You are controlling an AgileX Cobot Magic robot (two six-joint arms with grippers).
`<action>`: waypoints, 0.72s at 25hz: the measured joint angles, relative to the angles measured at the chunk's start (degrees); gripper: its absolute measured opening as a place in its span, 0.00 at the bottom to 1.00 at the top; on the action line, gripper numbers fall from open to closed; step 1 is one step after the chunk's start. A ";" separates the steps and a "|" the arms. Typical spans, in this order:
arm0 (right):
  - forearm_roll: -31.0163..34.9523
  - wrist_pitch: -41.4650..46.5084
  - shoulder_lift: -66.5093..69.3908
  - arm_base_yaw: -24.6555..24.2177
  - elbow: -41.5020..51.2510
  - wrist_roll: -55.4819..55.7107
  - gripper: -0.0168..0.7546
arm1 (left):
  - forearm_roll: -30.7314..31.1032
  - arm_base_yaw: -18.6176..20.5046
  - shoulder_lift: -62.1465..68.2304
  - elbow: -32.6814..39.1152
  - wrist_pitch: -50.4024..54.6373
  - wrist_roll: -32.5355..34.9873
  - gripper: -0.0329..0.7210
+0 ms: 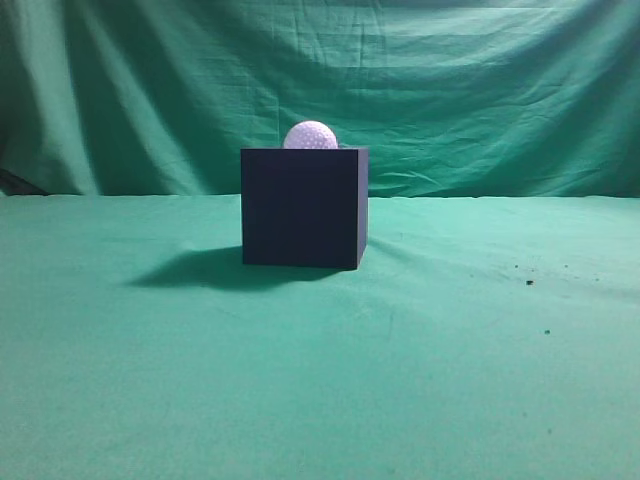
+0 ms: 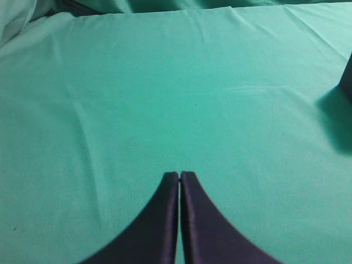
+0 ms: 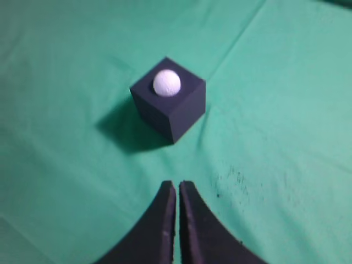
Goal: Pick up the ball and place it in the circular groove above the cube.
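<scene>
The white dimpled ball (image 1: 310,136) sits on top of the dark navy-black cube (image 1: 303,208), which stands on the green cloth at the middle. In the right wrist view the ball (image 3: 166,83) rests in the top face of the cube (image 3: 176,113), well ahead of my right gripper (image 3: 177,184), which is shut and empty. My left gripper (image 2: 180,175) is shut and empty over bare cloth; only a dark edge of the cube (image 2: 347,80) shows at the right border of that view. Neither gripper shows in the exterior view.
A green cloth (image 1: 450,340) covers the table and hangs as a backdrop (image 1: 480,90). Small dark specks (image 1: 529,282) lie on the cloth to the right of the cube, and they show in the right wrist view (image 3: 234,181) too.
</scene>
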 joint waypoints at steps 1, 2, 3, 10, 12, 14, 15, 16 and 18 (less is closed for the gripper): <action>0.00 -0.28 -1.66 0.00 0.55 0.00 0.02 | 0.00 0.00 0.00 0.00 0.00 0.00 0.04; 0.00 -0.03 -3.50 0.00 0.77 0.00 0.02 | 0.00 0.00 0.00 0.00 0.00 0.00 0.04; 0.00 0.38 -5.02 0.00 1.03 0.00 0.02 | 0.00 0.00 0.00 0.00 0.00 0.00 0.04; -2.88 2.33 -9.14 0.00 1.13 -2.54 0.02 | 0.00 0.00 0.00 0.00 0.00 0.00 0.04; -4.54 2.41 -9.14 0.00 1.43 -2.89 0.02 | 0.00 0.00 0.00 0.00 0.00 0.00 0.04; -6.06 2.09 -9.88 0.00 2.81 -3.03 0.02 | 0.00 0.00 0.00 0.00 0.00 0.00 0.04; -6.37 1.38 -10.69 -0.59 4.00 -3.15 0.02 | 0.00 0.00 0.00 0.00 0.00 0.00 0.04; -6.49 -0.19 -12.08 -1.73 5.30 -3.25 0.02 | 0.00 0.00 0.00 0.00 0.00 0.00 0.04; -6.46 -3.89 -15.48 -5.19 9.42 -3.39 0.02 | 0.00 0.00 0.00 0.00 0.00 0.00 0.04</action>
